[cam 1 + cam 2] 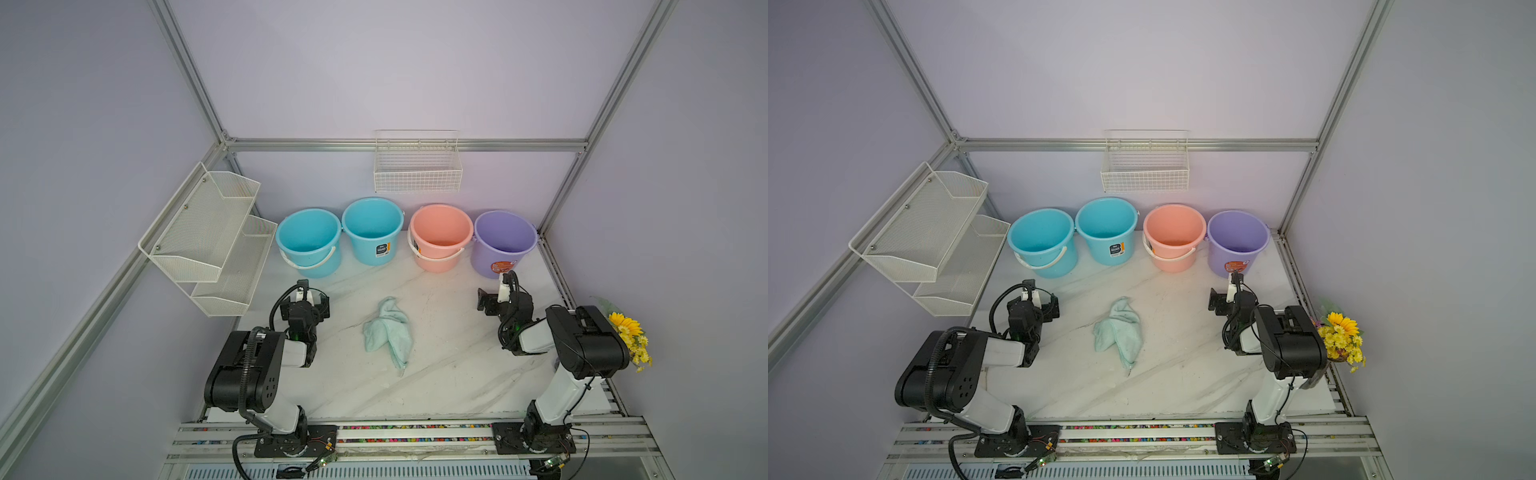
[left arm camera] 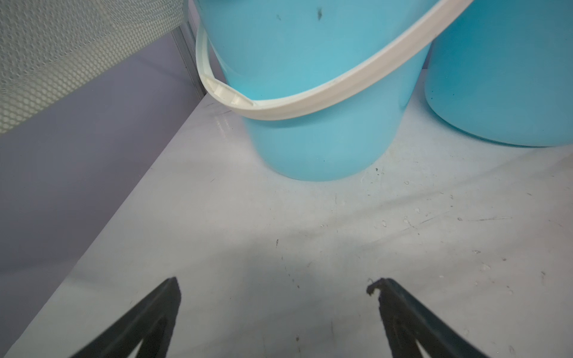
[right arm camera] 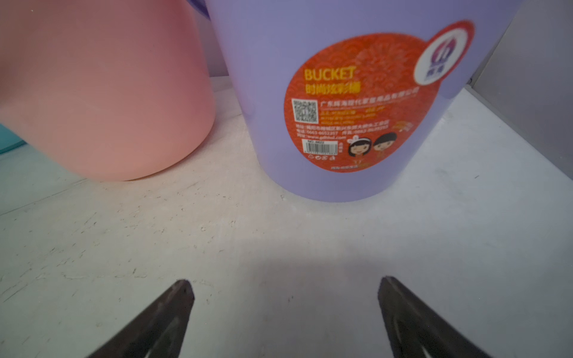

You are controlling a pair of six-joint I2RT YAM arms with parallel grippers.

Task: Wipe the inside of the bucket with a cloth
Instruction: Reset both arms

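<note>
A mint-green cloth (image 1: 388, 330) is lying crumpled on the marble table (image 1: 457, 365) between both arms. Its long axis is running front to back: the broad end is facing the gap between the labelled blue bucket (image 1: 372, 224) and pink bucket (image 1: 440, 226), the narrow tail pointing toward the robot (slightly rightward). The left gripper (image 2: 274, 285) and right gripper (image 3: 285, 283) are hovering spread wide, empty.

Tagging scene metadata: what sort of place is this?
Probably a lab test cell staged as a cleaning corner, not a real room: bare aluminium frame, wire basket hung on the wall, buckets lined up on a marble-look table with a cloth.
</note>
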